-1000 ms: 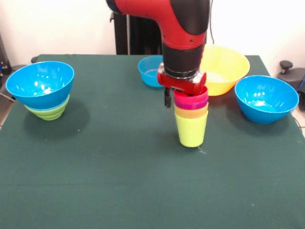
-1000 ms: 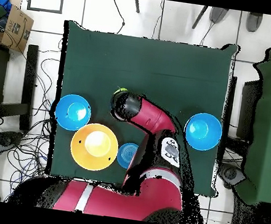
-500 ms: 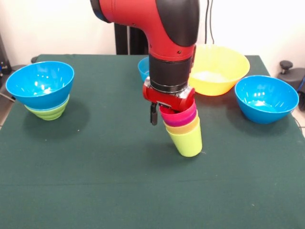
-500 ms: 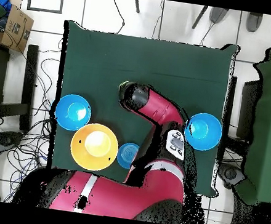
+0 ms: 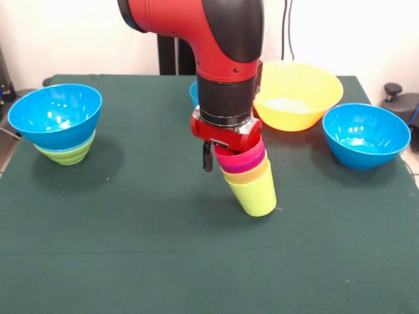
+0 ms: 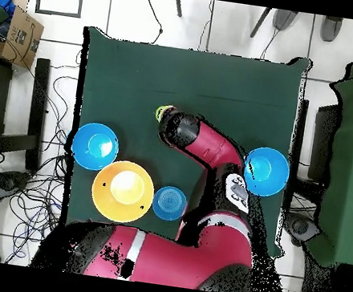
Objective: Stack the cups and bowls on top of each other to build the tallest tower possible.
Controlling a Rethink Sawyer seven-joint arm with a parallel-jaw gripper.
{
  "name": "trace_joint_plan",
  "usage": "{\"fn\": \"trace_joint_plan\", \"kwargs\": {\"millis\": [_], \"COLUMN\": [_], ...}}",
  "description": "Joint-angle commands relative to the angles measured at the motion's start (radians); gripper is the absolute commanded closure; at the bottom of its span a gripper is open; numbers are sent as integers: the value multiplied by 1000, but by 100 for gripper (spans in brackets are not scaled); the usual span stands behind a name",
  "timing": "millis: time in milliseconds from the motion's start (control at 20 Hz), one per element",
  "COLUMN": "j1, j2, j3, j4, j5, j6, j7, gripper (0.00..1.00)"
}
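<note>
Gripper (image 5: pixel 226 152) closed on rim of tilted nested stack of ribbed plastic cups (image 5: pixel 247 178): red top, purple, orange-yellow, lime green lowest. Stack base probably touching green table (image 5: pixel 131 248), slightly nearer camera than gripper. Large yellow plastic bowl (image 5: pixel 298 95) behind gripper.

Lime green cup (image 5: pixel 255 195) under orange, purple, red; blue bowl (image 5: pixel 55 114) on green; yellow bowl (image 5: pixel 298 93)
</note>
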Motion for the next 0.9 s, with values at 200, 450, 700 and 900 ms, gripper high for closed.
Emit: {"fn": "trace_joint_plan", "kwargs": {"millis": [200, 450, 700, 900], "j1": [-65, -63, -112, -158], "j2": [44, 40, 32, 22], "j3": [136, 102, 121, 141], "j4": [102, 87, 109, 124], "j5": [-13, -34, -33, -41], "j6": [-136, -127, -114, -98], "j7": [153, 134, 123, 96], "gripper": [0, 100, 100, 100]}}
